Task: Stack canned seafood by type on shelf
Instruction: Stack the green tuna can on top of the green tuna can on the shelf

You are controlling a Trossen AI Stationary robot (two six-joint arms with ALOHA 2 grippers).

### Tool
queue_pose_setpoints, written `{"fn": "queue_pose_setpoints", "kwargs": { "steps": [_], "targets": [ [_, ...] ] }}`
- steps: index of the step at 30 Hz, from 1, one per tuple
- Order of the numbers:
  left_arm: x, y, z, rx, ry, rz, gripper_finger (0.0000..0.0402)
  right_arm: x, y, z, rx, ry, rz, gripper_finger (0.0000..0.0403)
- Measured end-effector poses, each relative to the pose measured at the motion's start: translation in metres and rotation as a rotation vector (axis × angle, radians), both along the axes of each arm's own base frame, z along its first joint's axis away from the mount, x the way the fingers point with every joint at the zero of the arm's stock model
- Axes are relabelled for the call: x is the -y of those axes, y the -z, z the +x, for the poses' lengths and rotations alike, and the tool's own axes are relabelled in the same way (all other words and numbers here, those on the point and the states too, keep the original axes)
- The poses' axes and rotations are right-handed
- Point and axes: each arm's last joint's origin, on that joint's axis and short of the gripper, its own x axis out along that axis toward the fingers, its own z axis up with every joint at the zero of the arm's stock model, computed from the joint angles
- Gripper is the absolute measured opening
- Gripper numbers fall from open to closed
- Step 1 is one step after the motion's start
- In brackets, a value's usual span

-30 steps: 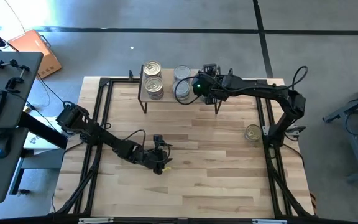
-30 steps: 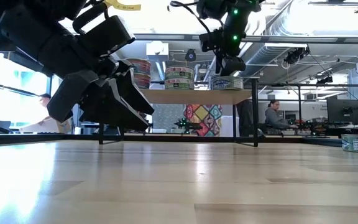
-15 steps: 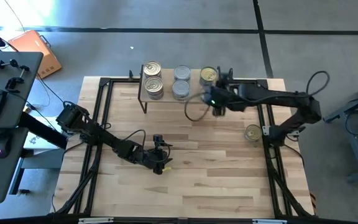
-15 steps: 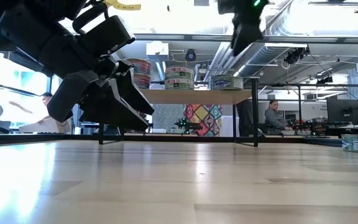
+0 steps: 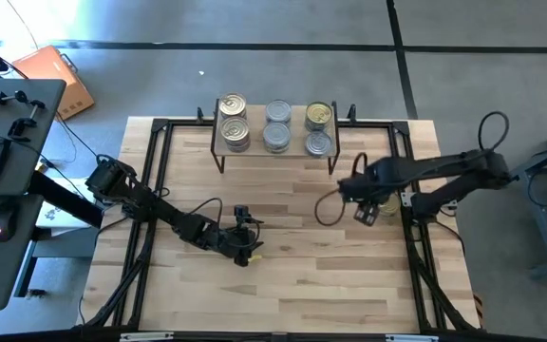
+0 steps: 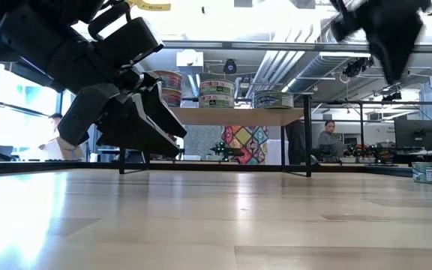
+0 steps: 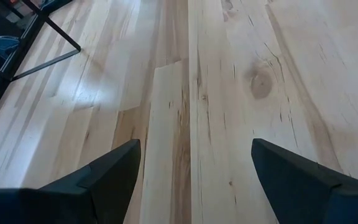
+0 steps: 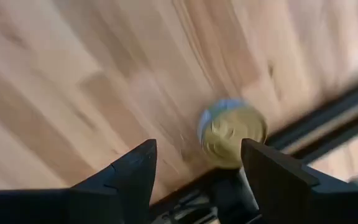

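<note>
Several round tins stand in three pairs on the small wooden shelf (image 5: 297,131) at the table's far edge; its top also shows in the low view (image 6: 231,116). One loose gold-lidded tin (image 8: 232,134) rests on its base on the table near the right edge, by the black frame rail. My right gripper (image 8: 197,149) hangs above it, pointing down, open, with nothing between its fingers; the high view shows it at the mid right (image 5: 364,209). Low over the table's middle, my left gripper (image 5: 245,249) stands open and empty (image 7: 194,146).
A black metal frame (image 5: 411,237) runs along the table's edges, close beside the loose tin. The left arm (image 6: 118,112) fills the low view's left side. Bare wood lies between the shelf and the near edge. People sit beyond the table.
My right gripper has left the shelf's right end, where a pair of tins now shows, and swung toward the table's near right. It has rolled and tipped to point down, ending over the loose tin. Its fingers stay apart.
</note>
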Motion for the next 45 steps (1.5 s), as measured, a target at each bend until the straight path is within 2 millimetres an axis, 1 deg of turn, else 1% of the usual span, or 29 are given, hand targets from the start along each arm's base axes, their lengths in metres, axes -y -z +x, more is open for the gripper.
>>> {"fn": "queue_pose_setpoints", "kwargs": {
  "steps": [5,7,9,10,11,14,18,22,25,29,31,35,41,43,45],
  "targets": [
    [0.000,0.000,0.000,0.000,0.001,0.001,0.0300,0.000,0.060,-0.027,-0.142,0.238,-0.013,0.0228],
    [0.000,0.000,0.000,0.000,0.002,0.002,0.0300,0.001,0.082,-0.035,-0.170,0.307,-0.018,0.0228],
    [0.000,0.000,0.000,0.000,0.001,0.002,0.0300,0.002,0.100,-0.040,-0.171,0.350,-0.020,0.0228],
    [-0.001,0.000,0.000,0.000,0.000,0.002,0.0300,0.003,0.106,-0.040,-0.171,0.359,-0.019,0.0228],
    [-0.001,0.000,0.000,0.001,-0.001,0.002,0.0300,0.004,0.103,-0.036,-0.173,0.365,-0.032,0.0225],
    [0.000,-0.001,0.001,0.011,0.000,-0.003,0.0300,0.005,0.098,-0.024,-0.072,0.352,-0.066,0.0208],
    [0.000,-0.002,0.002,0.025,0.007,-0.003,0.0300,0.011,0.100,-0.019,-0.043,0.388,-0.071,0.0181],
    [0.000,-0.002,0.002,0.025,0.011,0.001,0.0300,0.018,0.111,-0.024,-0.093,0.460,-0.083,0.0159],
    [0.000,-0.002,0.002,0.022,0.011,0.002,0.0300,0.021,0.123,-0.025,-0.108,0.486,-0.050,0.0148],
    [0.000,-0.002,0.002,0.022,0.012,0.003,0.0300,0.023,0.137,-0.025,-0.131,0.482,-0.025,0.0136],
    [0.000,-0.002,0.002,0.023,0.012,0.003,0.0300,0.023,0.140,-0.025,-0.145,0.477,-0.028,0.0126],
    [0.000,-0.002,0.002,0.023,0.012,0.002,0.0300,0.022,0.139,-0.022,-0.144,0.469,-0.027,0.0087],
    [0.000,-0.003,0.002,0.029,0.012,-0.001,0.0300,0.013,0.132,-0.002,-0.008,0.371,0.050,0.0010],
    [0.000,-0.003,0.003,0.034,0.012,-0.003,0.0300,0.008,0.130,0.007,0.066,0.327,0.077,0.0005],
    [0.001,-0.003,0.003,0.037,0.012,-0.003,0.0300,0.003,0.126,0.015,0.129,0.301,0.092,0.0010]
  ]
}}
